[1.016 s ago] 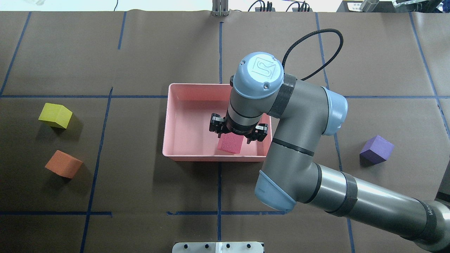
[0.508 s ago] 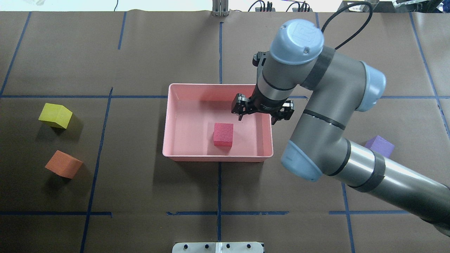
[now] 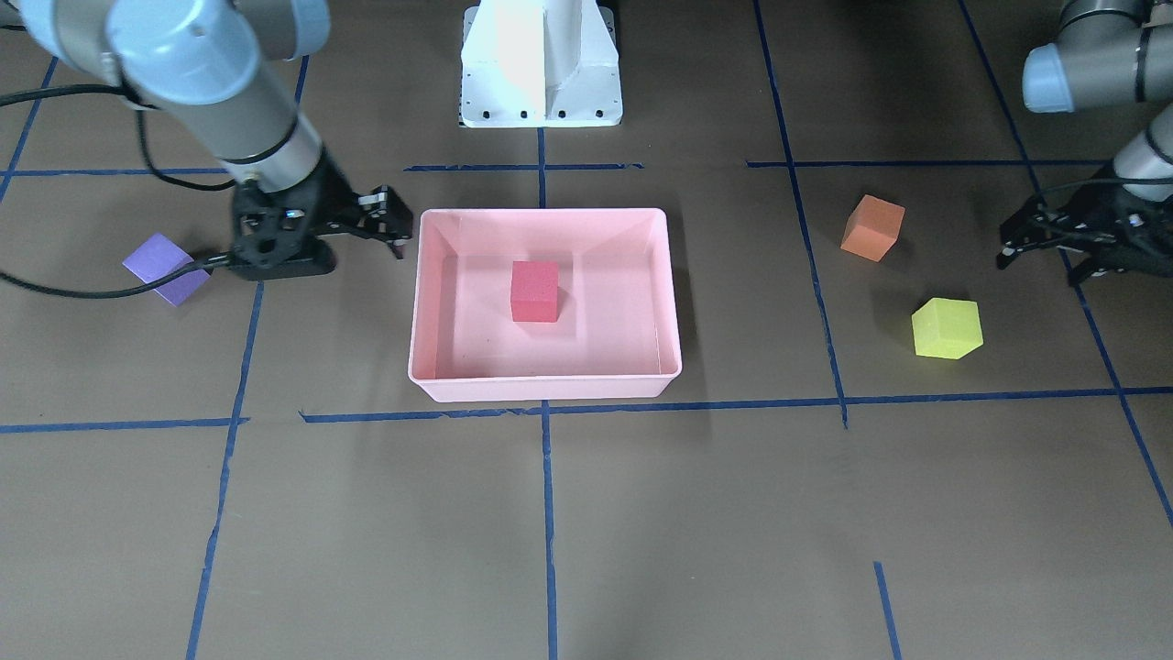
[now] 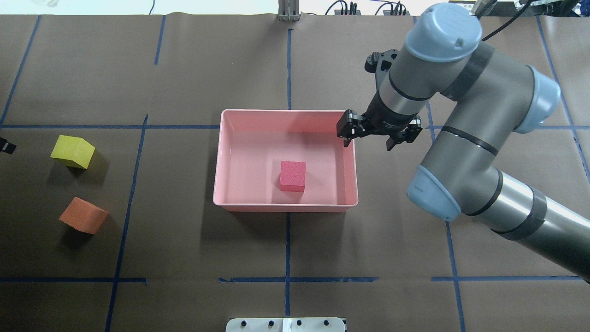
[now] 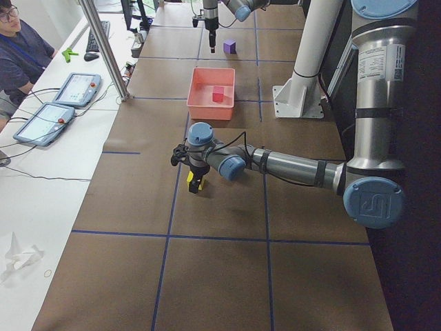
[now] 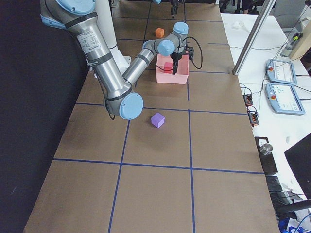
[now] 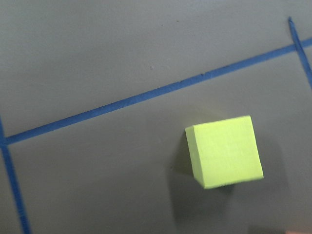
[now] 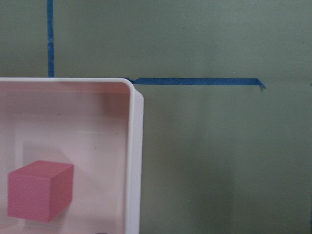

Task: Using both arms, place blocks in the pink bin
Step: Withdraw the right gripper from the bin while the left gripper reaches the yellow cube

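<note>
The red block [image 4: 293, 175] lies alone on the floor of the pink bin [image 4: 286, 207], also seen in the front view [image 3: 534, 291]. My right gripper [image 4: 367, 144] is open and empty, above and just right of the bin. The purple block [image 3: 165, 268] lies on the table beyond that arm; the arm hides it in the overhead view. The yellow block [image 4: 73, 151] and orange block [image 4: 83, 215] lie far left. My left gripper [image 3: 1054, 257] is open and empty, beside the yellow block [image 3: 947, 327], which shows in its wrist view [image 7: 224, 151].
The white base pedestal [image 3: 541, 64] stands at the robot's side of the bin. Blue tape lines cross the brown table cover. An operator [image 5: 21, 55] sits at a side bench with tablets, behind a metal pole [image 5: 103, 48].
My right gripper has left the red block in the bin and moved up and to the right, out just past the bin's right side. The left gripper's tip has appeared at the overhead view's left edge.
</note>
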